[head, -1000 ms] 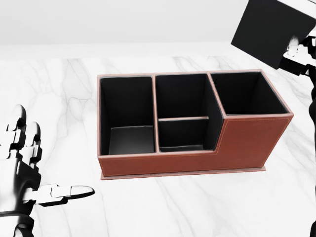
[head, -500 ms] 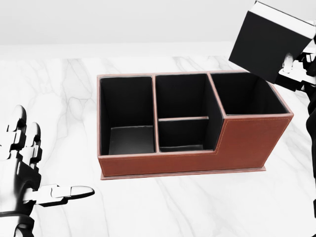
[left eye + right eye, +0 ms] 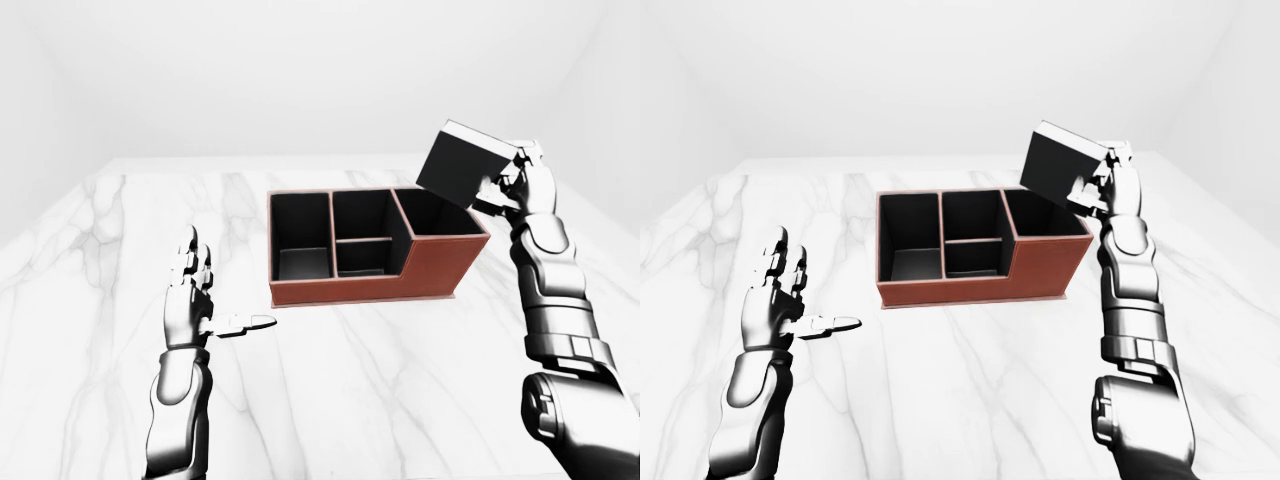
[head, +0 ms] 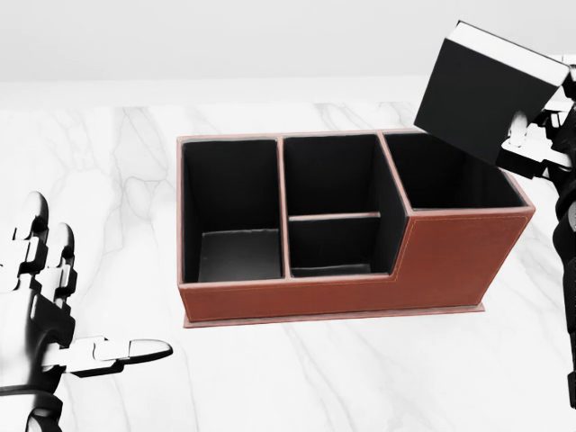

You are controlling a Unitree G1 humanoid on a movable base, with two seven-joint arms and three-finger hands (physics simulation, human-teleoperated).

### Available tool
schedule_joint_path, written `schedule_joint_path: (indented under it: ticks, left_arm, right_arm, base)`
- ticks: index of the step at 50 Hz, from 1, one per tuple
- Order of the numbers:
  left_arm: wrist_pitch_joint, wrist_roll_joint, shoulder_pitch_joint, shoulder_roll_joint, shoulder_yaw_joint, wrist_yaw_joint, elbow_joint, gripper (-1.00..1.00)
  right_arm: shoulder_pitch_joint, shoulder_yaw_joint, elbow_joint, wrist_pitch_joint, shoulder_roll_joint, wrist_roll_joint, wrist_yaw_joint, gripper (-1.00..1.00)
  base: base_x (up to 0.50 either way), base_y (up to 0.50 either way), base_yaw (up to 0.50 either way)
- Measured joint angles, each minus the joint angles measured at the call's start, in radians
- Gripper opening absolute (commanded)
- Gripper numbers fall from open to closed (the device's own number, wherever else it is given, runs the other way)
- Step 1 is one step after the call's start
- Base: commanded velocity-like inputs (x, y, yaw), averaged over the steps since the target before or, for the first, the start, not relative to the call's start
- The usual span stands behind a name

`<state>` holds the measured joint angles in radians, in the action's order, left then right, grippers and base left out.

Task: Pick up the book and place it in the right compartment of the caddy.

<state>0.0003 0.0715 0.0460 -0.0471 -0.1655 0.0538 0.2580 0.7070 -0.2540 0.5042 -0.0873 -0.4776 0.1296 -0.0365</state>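
One black book (image 4: 484, 88) hangs tilted in the air above the right compartment of the brown caddy (image 4: 360, 270), the right hand (image 4: 535, 135) clamped on it. Well left of the caddy, the left hand (image 4: 45, 315) hovers with fingers spread, holding nothing.

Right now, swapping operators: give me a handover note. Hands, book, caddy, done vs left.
Right hand: shut on the book, holding it tilted in the air above the upper right corner of the caddy in the head view.
Left hand: open, empty, hanging over the marble table at the head view's lower left, clear of the caddy.
Caddy: upright on the table; every compartment looks empty, including the tall right compartment.
Done: book picked up and carried to the caddy.
Left: line the book up over the right compartment, lower it in, release.
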Motion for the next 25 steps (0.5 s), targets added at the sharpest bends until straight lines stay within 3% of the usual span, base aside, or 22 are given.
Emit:
schedule_joint_path:
  ticks: [25]
  left_arm:
    - [0.002, -0.003, 0.0, 0.001, 0.003, -0.001, 0.002, 1.0]
  right_arm:
    - [-0.027, 0.004, 0.009, 0.0, 0.019, -0.018, -0.008, -1.0]
  base:
    - [0.0, 0.0, 0.0]
